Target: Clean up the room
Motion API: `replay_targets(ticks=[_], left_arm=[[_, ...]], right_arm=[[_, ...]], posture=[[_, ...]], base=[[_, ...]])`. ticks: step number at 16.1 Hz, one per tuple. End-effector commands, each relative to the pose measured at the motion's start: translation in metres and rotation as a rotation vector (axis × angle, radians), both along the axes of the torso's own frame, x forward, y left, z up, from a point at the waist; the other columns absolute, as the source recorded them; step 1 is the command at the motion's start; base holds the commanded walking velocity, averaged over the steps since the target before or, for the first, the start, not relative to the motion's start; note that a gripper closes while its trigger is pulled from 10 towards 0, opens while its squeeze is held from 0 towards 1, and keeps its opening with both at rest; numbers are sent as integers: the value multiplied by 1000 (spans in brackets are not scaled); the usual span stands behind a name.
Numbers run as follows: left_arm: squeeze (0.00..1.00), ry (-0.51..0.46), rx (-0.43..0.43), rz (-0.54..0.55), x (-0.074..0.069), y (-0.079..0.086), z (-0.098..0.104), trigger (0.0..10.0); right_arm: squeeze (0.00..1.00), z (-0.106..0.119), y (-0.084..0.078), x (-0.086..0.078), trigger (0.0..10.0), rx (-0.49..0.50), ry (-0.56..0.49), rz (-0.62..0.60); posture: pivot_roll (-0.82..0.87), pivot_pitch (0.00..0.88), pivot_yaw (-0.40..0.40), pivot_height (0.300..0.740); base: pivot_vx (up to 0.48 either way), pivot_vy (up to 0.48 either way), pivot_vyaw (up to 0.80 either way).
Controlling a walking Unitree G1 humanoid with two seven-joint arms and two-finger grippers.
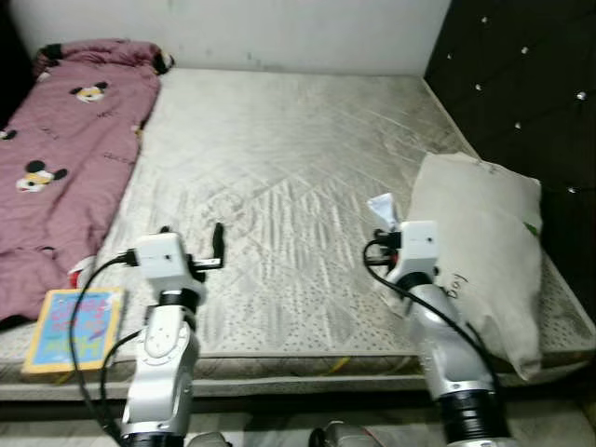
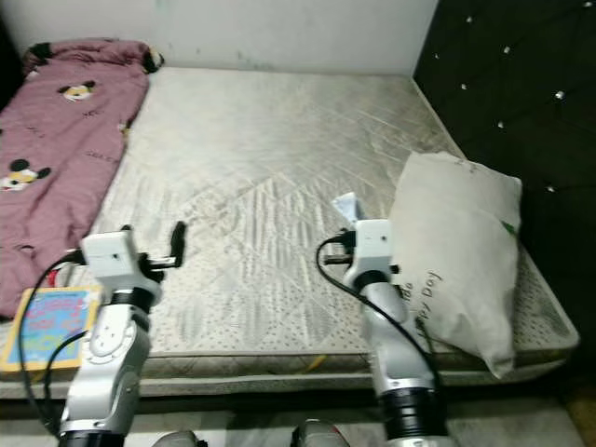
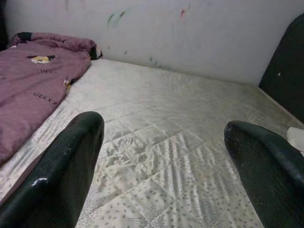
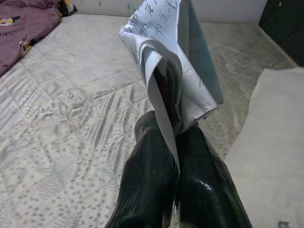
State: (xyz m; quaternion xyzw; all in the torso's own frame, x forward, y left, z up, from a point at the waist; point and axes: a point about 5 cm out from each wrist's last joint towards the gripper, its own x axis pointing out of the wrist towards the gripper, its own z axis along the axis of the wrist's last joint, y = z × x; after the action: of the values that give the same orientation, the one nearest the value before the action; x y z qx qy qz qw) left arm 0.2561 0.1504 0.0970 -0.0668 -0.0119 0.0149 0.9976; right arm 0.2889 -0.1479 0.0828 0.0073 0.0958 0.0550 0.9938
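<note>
Right gripper pinching paper over the bed

Head view: the right gripper (image 1: 384, 216) is holding a white paper (image 1: 383, 207) at 4 o'clock on the mattress (image 1: 279, 168), beside the pillow (image 1: 484, 242); the left gripper (image 1: 191, 244) is hovering at 8 o'clock, near a book (image 1: 73, 331).
Left wrist: its fingers (image 3: 61, 166) are gaping wide, holding nothing.
Right wrist: fingers (image 4: 152, 175) are clamping the folded paper (image 4: 175, 61).

Mattress (image 1: 279, 168) pale grey-beige w/ quilted diamond stitch & small dots. Blanket (image 1: 65, 140) dusty pink w/ cartoon mouse heads, dark lettering. Book (image 1: 73, 331) yellow-edged, blue cover w/ pink marks. Pillow (image 1: 484, 251) off-white, bit of dark writing. Headboard (image 1: 521, 84) black, tufted w/ shiny studs. Paper (image 4: 175, 57) white w/ dark print. Wall (image 3: 190, 33) white w/ green & red smudges.
</note>
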Motion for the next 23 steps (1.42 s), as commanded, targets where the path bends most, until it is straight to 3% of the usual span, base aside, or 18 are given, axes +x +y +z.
replay_targets(ticks=[1,9,13,23], left_arm=[[0,16,7,13,-1,5,-3,10000],[0,17,-3,21,-1,5,-3,10000],[0,15,-6,23,0,5,-3,10000],[0,31,-21,32,-1,6,-5,10000]], right_arm=[[0,3,7,2,10000,17,-8,16],[0,2,7,3,10000,6,3,30],[0,1,8,3,10000,1,8,34],[0,-1,9,3,10000,1,23,45]], posture=[[-41,0,-33,740],[-37,0,-40,740],[-37,0,-41,740],[-41,0,-40,740]], base=[[0,480,0],[0,480,0],[0,480,-800],[0,480,0]])
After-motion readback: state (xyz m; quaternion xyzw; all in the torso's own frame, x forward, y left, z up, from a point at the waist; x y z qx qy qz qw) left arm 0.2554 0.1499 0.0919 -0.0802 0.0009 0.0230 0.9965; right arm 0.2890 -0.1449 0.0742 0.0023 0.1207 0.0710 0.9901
